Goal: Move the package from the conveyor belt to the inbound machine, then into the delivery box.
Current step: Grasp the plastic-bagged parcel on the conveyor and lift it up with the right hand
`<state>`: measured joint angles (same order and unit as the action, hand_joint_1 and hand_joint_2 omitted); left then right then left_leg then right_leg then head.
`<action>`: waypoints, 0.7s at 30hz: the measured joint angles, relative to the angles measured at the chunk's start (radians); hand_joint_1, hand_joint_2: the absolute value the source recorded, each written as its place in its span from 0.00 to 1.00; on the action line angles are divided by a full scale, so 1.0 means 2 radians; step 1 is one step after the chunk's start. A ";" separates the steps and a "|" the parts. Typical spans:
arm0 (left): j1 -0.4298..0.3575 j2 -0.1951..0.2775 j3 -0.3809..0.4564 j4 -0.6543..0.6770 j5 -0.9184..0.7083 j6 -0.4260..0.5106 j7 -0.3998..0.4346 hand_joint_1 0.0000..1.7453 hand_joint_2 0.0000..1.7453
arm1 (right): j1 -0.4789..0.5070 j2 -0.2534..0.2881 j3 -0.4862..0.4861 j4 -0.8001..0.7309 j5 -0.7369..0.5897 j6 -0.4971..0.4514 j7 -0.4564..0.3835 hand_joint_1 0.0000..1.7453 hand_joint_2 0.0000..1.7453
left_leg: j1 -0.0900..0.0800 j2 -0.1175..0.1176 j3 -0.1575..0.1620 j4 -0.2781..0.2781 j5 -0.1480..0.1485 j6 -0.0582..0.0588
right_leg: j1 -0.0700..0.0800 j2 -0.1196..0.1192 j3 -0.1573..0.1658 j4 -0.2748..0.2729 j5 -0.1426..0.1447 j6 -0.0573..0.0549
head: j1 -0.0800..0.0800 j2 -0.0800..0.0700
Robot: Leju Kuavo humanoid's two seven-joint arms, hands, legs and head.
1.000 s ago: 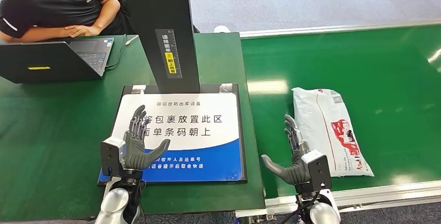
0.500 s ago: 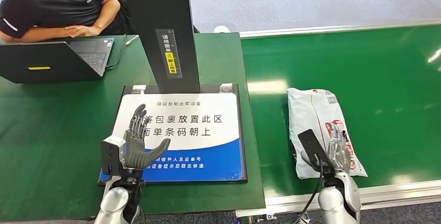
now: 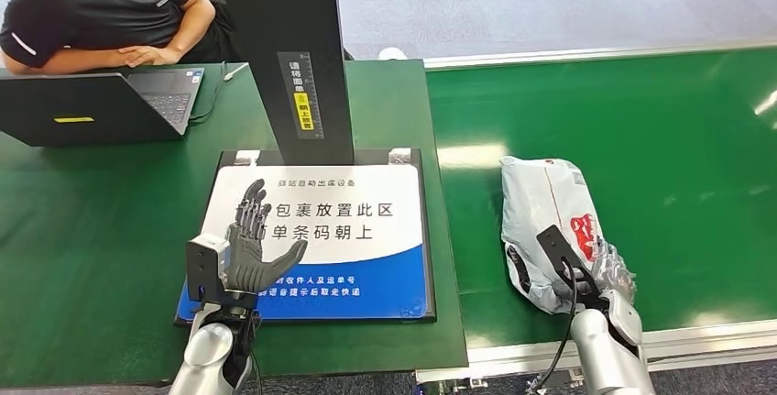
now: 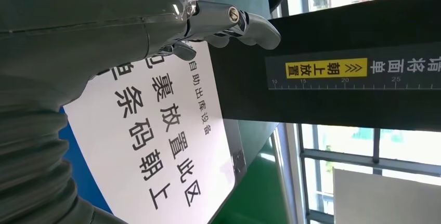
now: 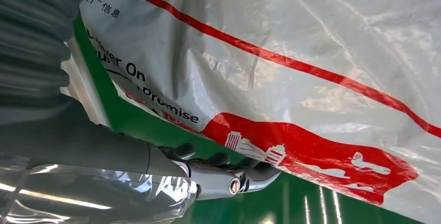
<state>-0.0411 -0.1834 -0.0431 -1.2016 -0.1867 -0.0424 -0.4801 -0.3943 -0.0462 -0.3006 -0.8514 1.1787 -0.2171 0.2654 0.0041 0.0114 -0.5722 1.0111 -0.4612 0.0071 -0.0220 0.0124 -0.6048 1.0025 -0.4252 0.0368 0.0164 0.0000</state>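
- Far left: a person (image 3: 92,10) sits behind a laptop (image 3: 92,106) on the green table (image 3: 82,257). Neither bears on your task.
- Your left hand (image 3: 252,248) hovers over the inbound machine's placard (image 3: 316,230), fingers spread and holding nothing. It has shifted only slightly over the last second.
- The placard reads "包裹放置此区" and "单条码朝上": place the package here, barcode up. The yellow tag on the black scanner column (image 3: 293,56) reads "朝上放置", above a ruler scale marked 15, 20, 25 in the left wrist view.
- Main change: a second ago your right hand (image 3: 586,271) stood open beside the package (image 3: 545,202); it has now come down onto the package's near end, and the bag is bunched and pulled slightly leftward. I judge the grasp under way, lift not begun.
- The package lies on the conveyor belt (image 3: 696,138), well apart from the placard.
- In the right wrist view the fingers (image 5: 229,180) curl under the bag's edge. Whether the hold is firm, I cannot tell.
- Bag print: "Promise" in part, red stripe, red graphic.
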 joint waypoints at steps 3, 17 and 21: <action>0.000 0.000 0.000 0.000 0.000 0.000 0.001 0.00 1.00 | -0.005 0.000 0.000 0.009 0.002 0.000 0.003 0.00 1.00 | 0.000 0.000 0.001 0.000 0.000 0.000 | 0.000 0.000 0.002 -0.001 0.000 0.000 | 0.000 0.000; -0.002 0.000 0.000 0.006 0.002 0.001 0.002 0.00 1.00 | -0.011 0.000 -0.013 0.033 -0.032 0.032 -0.052 1.00 1.00 | 0.000 0.000 0.004 0.000 0.000 0.001 | 0.000 0.000 0.006 -0.003 0.001 0.001 | 0.000 0.000; -0.001 0.000 0.000 0.007 0.004 0.001 0.002 0.00 1.00 | -0.010 0.000 -0.019 0.035 -0.043 0.030 -0.073 1.00 1.00 | 0.000 0.000 0.004 0.000 0.000 0.001 | 0.000 0.000 0.006 -0.003 0.001 0.002 | 0.000 0.000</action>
<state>-0.0439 -0.1835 -0.0431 -1.1872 -0.1795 -0.0396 -0.4768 -0.4138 -0.0462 -0.3390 -0.7817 1.0930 -0.1575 0.1202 0.0039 0.0115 -0.5637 1.0115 -0.4613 0.0100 -0.0222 0.0126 -0.5933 0.9968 -0.4231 0.0399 0.0165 0.0000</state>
